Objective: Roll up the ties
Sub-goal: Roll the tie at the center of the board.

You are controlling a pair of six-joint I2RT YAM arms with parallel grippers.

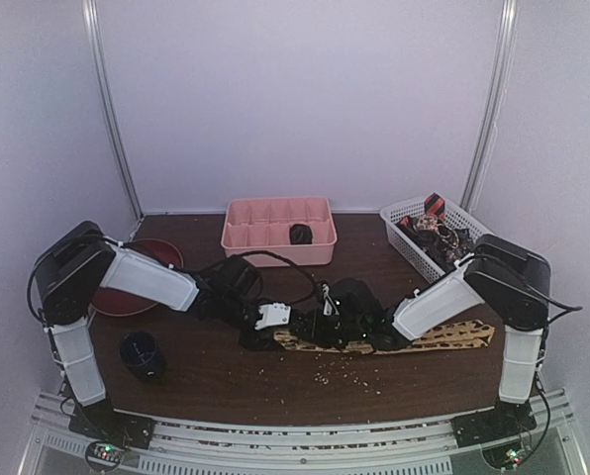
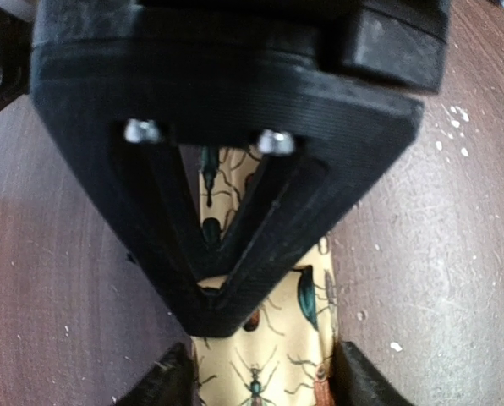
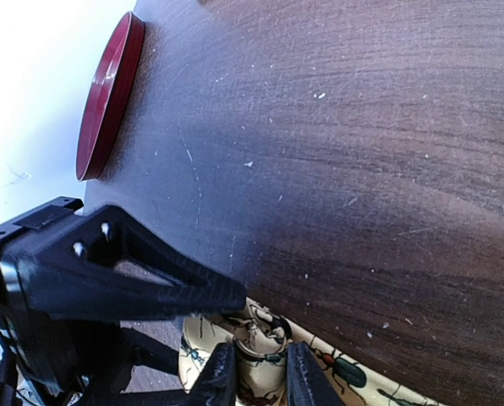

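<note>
- Tan tie (image 1: 451, 336), one: it lies flat along the surface (image 1: 226, 386), running from the right side toward the centre. In the top view both hands cover its centre-ward end. Close up, the cloth shows printed insects.
- Right hand (image 3: 260, 381), one: its fingers are narrow and pinched on a bunched end of the tan tie. The frame edge cuts off their lower part.
- Left hand (image 2: 260, 385), one: you see only two fingertips, at the bottom edge of its own view. They are set wide, one on each side of the flat tan tie, and you cannot tell whether they press its edges. The right hand's black frame blocks most of that view.
- Tangled ties (image 1: 439, 233), number unreadable: dark and red-and-black cloth is heaped in the white basket (image 1: 402, 211) at far right, and you cannot separate one from another.
- Pink tray (image 1: 275, 254), one: it sits at far centre and is divided into compartments.
- Dark roll (image 1: 300, 235), one: it sits in a compartment right of the tray's middle and is too small to identify.
- Red plate (image 3: 108, 93), one: it is at the left, and in the top view the left arm partly hides it.
- Dark cup (image 1: 142, 353), one: it stands at near left, well apart from the tan tie.
- Pale specks (image 1: 349, 372), many: they are scattered on the surface just beside the tan tie and are too fine to count.
</note>
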